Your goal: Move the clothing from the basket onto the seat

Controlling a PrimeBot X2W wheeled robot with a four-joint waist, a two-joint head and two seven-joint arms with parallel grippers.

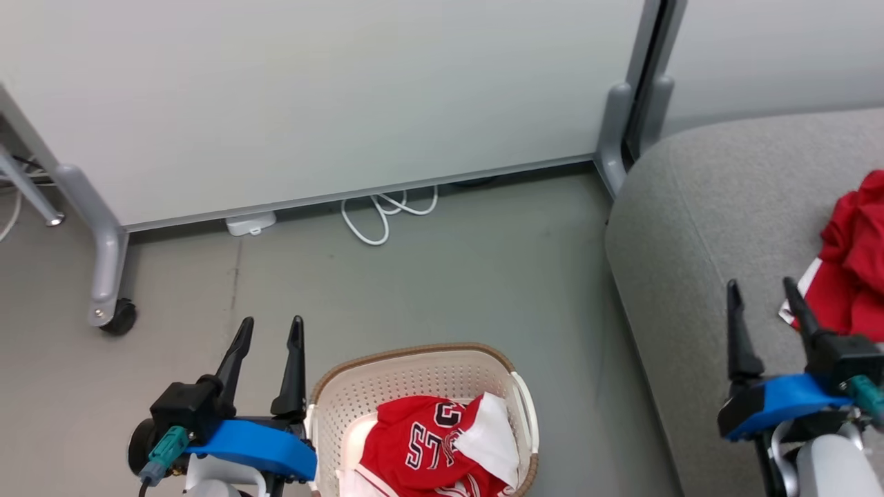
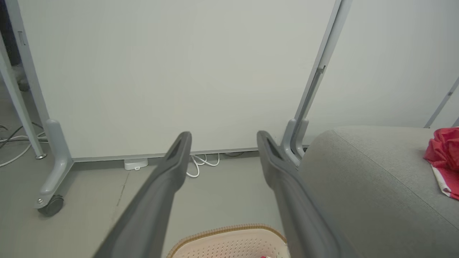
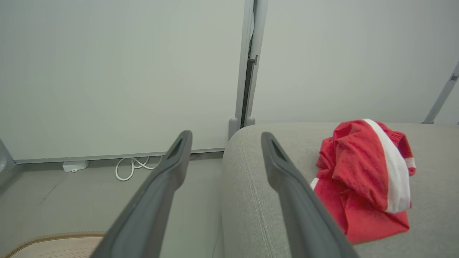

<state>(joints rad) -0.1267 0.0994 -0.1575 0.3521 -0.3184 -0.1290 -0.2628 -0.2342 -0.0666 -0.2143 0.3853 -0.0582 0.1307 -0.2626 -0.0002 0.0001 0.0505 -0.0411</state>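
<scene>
A red garment with black-and-white lettering [image 1: 421, 445] lies crumpled in the cream basket [image 1: 407, 369] on the floor at the bottom of the head view. My left gripper [image 1: 271, 330] stands open just left of the basket with nothing between its fingers. A second red garment with a white stripe [image 3: 362, 179] lies bunched on the grey seat [image 1: 697, 207] at the right. My right gripper [image 1: 763, 293] hovers open and empty over the seat's front part, just left of that garment [image 1: 853, 266]. In the left wrist view the basket's rim [image 2: 229, 229] shows below my open left gripper [image 2: 224, 138].
A pale partition panel [image 1: 311, 90] on grey legs closes off the back; one leg ends in a black castor [image 1: 119, 319]. A looped white cable [image 1: 387, 210] and a small white box [image 1: 250, 223] lie at its foot. Grey floor [image 1: 449, 276] stretches between basket and panel.
</scene>
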